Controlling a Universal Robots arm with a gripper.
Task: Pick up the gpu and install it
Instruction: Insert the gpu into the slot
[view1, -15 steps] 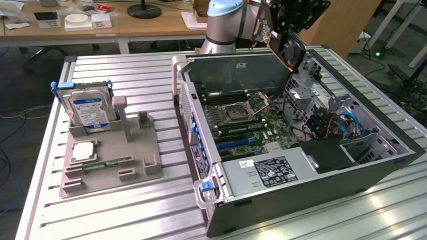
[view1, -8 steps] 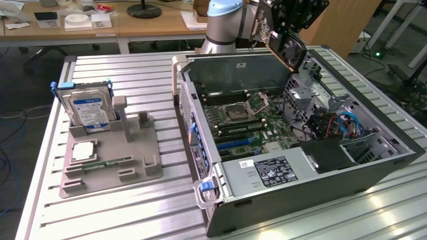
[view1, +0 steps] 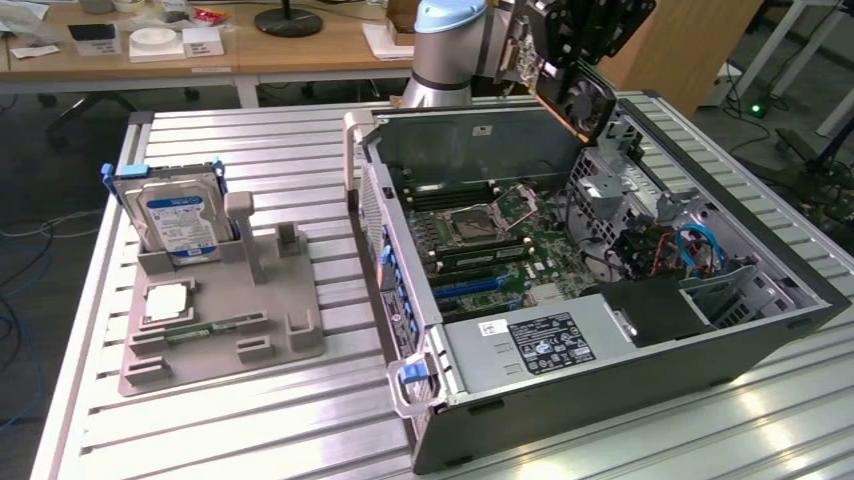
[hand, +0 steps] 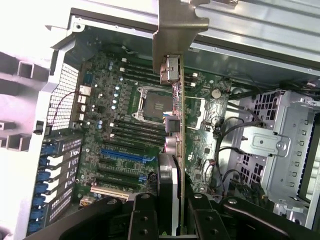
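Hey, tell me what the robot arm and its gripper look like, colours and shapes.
The arm is a thick round tube in silvery grey, with a pale blue cap on its joint. The gripper is black, with two broad, blocky fingers of matte black. Each finger carries small round screw heads.

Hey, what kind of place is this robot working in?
Probably a robotics lab or workshop: the hand holds a graphics card over an open computer case on a slatted metal bench, a hard drive stands in a grey holder, cluttered wooden desks behind.
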